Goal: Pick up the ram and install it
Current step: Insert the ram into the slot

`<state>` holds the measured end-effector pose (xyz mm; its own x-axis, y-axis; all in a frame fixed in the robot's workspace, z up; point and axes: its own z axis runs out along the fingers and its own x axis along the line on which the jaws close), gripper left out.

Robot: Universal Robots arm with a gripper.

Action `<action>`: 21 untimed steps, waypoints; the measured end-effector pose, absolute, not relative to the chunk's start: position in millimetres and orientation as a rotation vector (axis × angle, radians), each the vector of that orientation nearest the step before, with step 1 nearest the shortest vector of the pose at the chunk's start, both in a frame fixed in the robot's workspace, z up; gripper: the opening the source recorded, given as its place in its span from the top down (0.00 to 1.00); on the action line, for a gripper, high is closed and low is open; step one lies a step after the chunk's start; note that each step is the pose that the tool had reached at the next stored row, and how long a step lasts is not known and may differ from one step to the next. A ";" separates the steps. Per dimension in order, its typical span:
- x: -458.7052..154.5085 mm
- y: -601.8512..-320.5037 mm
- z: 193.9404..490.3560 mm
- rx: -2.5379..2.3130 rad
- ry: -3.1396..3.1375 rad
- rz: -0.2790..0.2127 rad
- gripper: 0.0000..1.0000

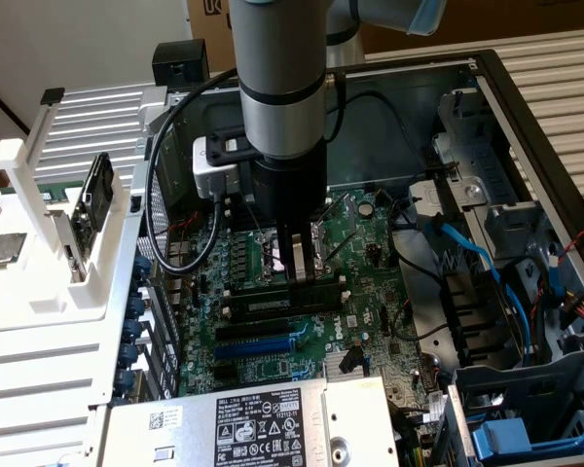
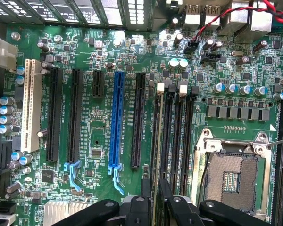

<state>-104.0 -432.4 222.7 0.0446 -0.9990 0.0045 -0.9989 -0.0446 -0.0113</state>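
The ram (image 2: 156, 141) stands edge-on in the memory slot closest to the blue expansion slot (image 2: 116, 117), a thin dark strip running the slot's full length. My gripper (image 2: 154, 195) straddles one end of it, with a black finger (image 2: 145, 193) on each side standing slightly off the stick, so it is open. In the exterior view the gripper (image 1: 297, 274) points straight down at the motherboard (image 1: 360, 243) inside the opened computer case, and the ram (image 1: 321, 288) lies in its slot just beneath the fingertips.
The bare CPU socket (image 2: 228, 181) sits beside the memory slots. Blue cables (image 1: 467, 248) and drive bays fill the case on the exterior view's right. A power supply (image 1: 263, 423) lies at the front. A white rack (image 1: 68, 243) with another board stands at the exterior view's left.
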 end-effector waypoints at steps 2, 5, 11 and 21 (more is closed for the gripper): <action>-104.0 -432.4 222.7 -2.267 2.168 -0.017 0.78; -104.1 -432.3 224.1 -2.267 2.167 -0.018 0.78; -104.4 -432.3 231.7 -2.264 2.166 -0.022 0.78; -105.2 -432.3 242.6 -2.261 2.162 -0.029 0.78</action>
<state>-105.2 -432.3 242.6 0.0445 -0.9990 0.0047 -0.9988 -0.0446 -0.0223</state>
